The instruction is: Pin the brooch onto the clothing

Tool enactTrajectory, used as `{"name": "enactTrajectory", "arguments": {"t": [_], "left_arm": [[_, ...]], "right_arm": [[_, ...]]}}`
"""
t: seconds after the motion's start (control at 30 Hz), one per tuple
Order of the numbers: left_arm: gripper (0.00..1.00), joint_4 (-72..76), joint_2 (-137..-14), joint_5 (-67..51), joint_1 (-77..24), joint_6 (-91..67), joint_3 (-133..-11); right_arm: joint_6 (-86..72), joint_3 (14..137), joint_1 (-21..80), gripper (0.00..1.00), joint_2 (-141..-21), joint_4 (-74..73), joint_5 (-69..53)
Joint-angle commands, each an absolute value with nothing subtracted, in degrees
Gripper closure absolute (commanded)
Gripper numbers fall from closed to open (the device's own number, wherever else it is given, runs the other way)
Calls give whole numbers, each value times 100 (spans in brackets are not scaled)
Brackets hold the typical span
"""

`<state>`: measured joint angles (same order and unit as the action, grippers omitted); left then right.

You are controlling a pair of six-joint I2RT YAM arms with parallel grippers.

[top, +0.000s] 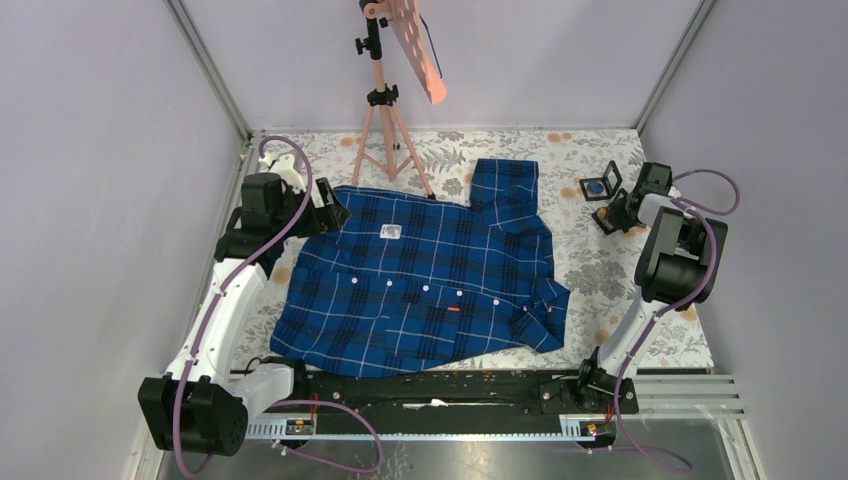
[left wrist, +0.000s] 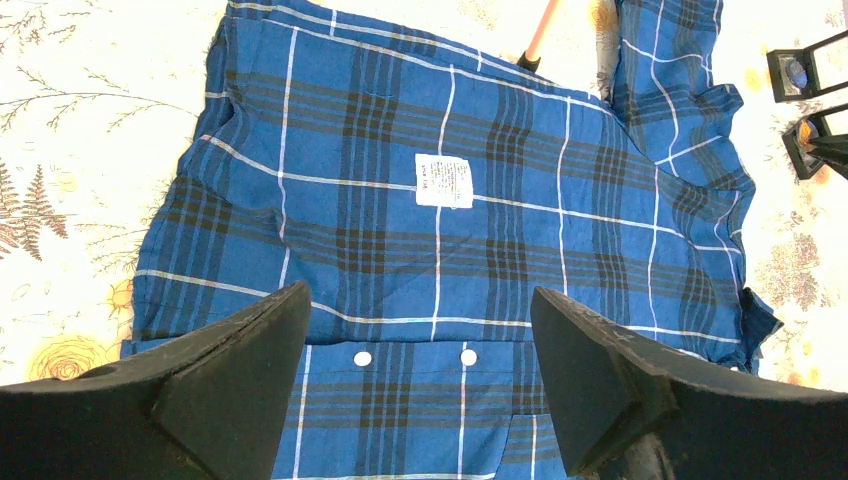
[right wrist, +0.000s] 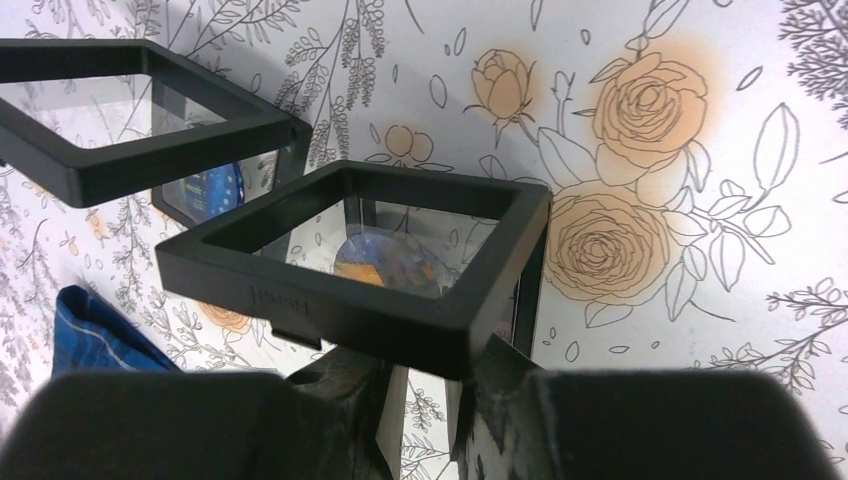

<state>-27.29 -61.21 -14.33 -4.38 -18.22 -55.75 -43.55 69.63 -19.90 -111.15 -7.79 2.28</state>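
Note:
The dark-blue plaid shirt [top: 420, 290] lies flat on the floral cloth, with its white neck label [top: 391, 231] and red tag [top: 454, 316] showing. My left gripper [top: 330, 213] hovers over the collar end, open and empty. In the left wrist view its jaws [left wrist: 420, 300] stand wide apart above the shirt [left wrist: 400, 230], the label [left wrist: 443, 180] and two white buttons. My right gripper [top: 618, 213] is at the near black display frame [right wrist: 350, 290], which holds an orange-blue brooch [right wrist: 385, 265]. Its fingers [right wrist: 435, 375] are close together under the frame's corner, tips hidden.
A second black frame [right wrist: 130, 160] with a blue brooch [right wrist: 210, 190] stands just beyond; it also shows in the top view [top: 600, 186]. A pink tripod [top: 385, 110] with a board stands behind the shirt. Grey walls close in on both sides.

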Motion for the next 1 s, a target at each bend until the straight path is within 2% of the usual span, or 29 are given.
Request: {"name": "enactTrajectory", "arguments": {"t": [0.0,0.3,0.57,0.77,0.97], "left_arm": [[13,-2435,-5944,-1436,-404,-1819,-5660],[13,-2426,-5924,-1450,-404,-1819,-5651],[13,-2417,-5913,-1458,-404,-1819,-5643],[13,-2399,-5901,-1493,-396,-1811,-5634],[13,-2311,-5882,-1664,-396,-1806,-5588]], "right_arm": [[-4336,6875,-1995,78,-10877,-463,118],[-4292,6680,-1995,88,-10499,-110,217],[-4120,6701,-1995,100,-10424,-57,203],[-3775,6618,-1995,100,-10063,-61,176],[-3334,6302,-1992,100,-9160,40,-199]]}}
